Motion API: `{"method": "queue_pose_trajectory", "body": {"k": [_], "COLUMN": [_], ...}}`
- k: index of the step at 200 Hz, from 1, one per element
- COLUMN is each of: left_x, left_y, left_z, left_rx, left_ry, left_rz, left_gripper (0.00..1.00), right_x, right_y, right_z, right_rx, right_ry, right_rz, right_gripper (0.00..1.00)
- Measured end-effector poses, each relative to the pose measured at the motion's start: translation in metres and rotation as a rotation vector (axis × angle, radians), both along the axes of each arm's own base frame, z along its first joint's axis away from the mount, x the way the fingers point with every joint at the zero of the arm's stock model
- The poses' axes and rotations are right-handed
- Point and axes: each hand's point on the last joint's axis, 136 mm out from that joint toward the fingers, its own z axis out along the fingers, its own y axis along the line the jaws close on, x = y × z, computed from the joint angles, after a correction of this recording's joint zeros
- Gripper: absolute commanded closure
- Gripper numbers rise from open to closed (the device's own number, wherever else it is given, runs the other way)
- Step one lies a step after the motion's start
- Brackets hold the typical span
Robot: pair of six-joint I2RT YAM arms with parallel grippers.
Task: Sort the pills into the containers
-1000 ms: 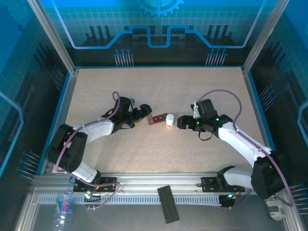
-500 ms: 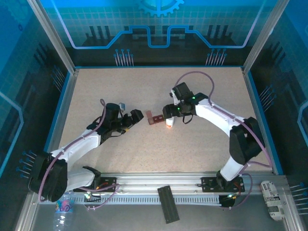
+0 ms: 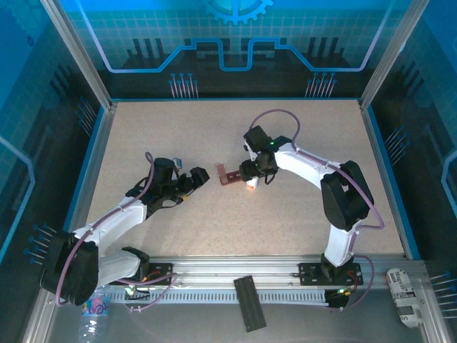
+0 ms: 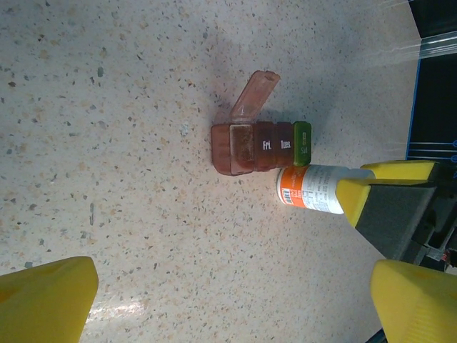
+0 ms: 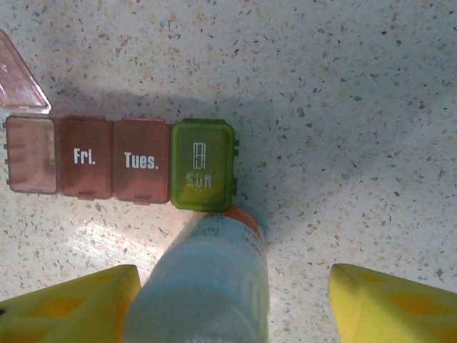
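Observation:
The containers (image 5: 121, 166) are a strip of three dark red boxes and a green "SUN" box (image 4: 260, 146) on the speckled table, the end red lid flipped up. A white bottle with an orange band (image 5: 207, 286) stands touching the green box. My right gripper (image 5: 235, 279) straddles this bottle from above, open: one yellow finger (image 5: 78, 307) is against it, the other stands apart. My left gripper (image 4: 235, 286) is open over bare table, left of the containers (image 3: 227, 176). The pills are hidden.
The table (image 3: 300, 136) has a blue raised border and metal frame posts. On the front rail lie a black strip (image 3: 250, 302), a plastic bottle (image 3: 95, 307) at the left and a white box (image 3: 403, 289) at the right.
My right arm has swung in from the right to stand over the white bottle, and its jaws have narrowed. My left gripper has drawn back a little to the left.

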Motion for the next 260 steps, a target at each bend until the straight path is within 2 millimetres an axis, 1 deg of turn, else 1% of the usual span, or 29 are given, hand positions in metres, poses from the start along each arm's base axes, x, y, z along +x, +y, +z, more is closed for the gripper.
{"method": "queue_pose_trajectory", "body": {"k": [31, 49, 67, 83, 90, 104, 114, 125, 150, 169, 182, 202, 214, 236, 251, 260], "left_x": [0.000, -0.001, -0.001, -0.001, -0.001, -0.001, -0.001, -0.001, -0.002, -0.004, -0.004, -0.005, -0.003, 0.003, 0.007, 0.007], "left_y": [-0.001, -0.001, -0.001, -0.001, -0.001, -0.001, -0.001, -0.002, -0.002, 0.000, 0.001, -0.002, -0.009, -0.032, -0.049, -0.060], "left_z": [0.000, 0.000, 0.000, 0.000, 0.000, 0.000, 0.000, 0.000, 0.000, -0.001, 0.001, 0.014, 0.025, 0.045, 0.051, 0.051], "left_rx": [-0.004, -0.004, -0.005, -0.006, -0.006, -0.006, -0.006, -0.008, -0.008, 0.011, 0.042, 0.108, 0.155, 0.225, 0.269, 0.295], "left_ry": [0.001, 0.001, 0.001, 0.002, 0.002, 0.002, 0.002, 0.003, 0.006, 0.017, 0.004, -0.056, -0.111, -0.219, -0.277, -0.305], "left_rz": [-0.005, -0.005, -0.005, -0.004, -0.004, -0.004, -0.004, -0.007, -0.012, -0.018, -0.032, -0.096, -0.155, -0.282, -0.372, -0.430], "left_gripper": [0.01, 0.01, 0.01, 0.01, 0.01, 0.01, 0.01, 0.01, 0.01, 0.01, 0.01, 0.01, 0.01, 0.01, 0.01, 0.01], "right_x": [0.001, 0.001, 0.000, 0.001, 0.001, 0.002, 0.001, -0.001, -0.015, -0.025, -0.029, -0.031, -0.029, -0.023, -0.022, -0.021], "right_y": [0.002, 0.003, 0.003, 0.003, 0.003, 0.004, 0.005, 0.004, -0.002, -0.006, -0.006, -0.007, -0.008, -0.009, -0.006, -0.001], "right_z": [-0.005, -0.009, -0.011, -0.011, -0.010, -0.010, -0.009, -0.009, -0.006, 0.008, 0.025, 0.053, 0.066, 0.079, 0.089, 0.098], "right_rx": [-0.001, -0.002, -0.004, -0.004, 0.000, 0.004, 0.010, 0.017, 0.029, 0.057, 0.098, 0.181, 0.236, 0.321, 0.376, 0.412], "right_ry": [0.013, 0.022, 0.027, 0.026, 0.023, 0.017, 0.016, 0.014, 0.024, 0.010, -0.014, -0.049, -0.053, -0.035, -0.019, -0.014], "right_rz": [0.003, 0.001, 0.003, 0.003, 0.003, 0.013, 0.008, 0.011, 0.012, 0.010, 0.009, 0.005, -0.001, -0.008, 0.002, 0.021], "right_gripper": [0.40, 0.47, 0.49, 0.57, 0.64, 0.73, 0.76, 0.77, 0.78, 0.78, 0.77, 0.77, 0.77, 0.77, 0.77, 0.77]}}
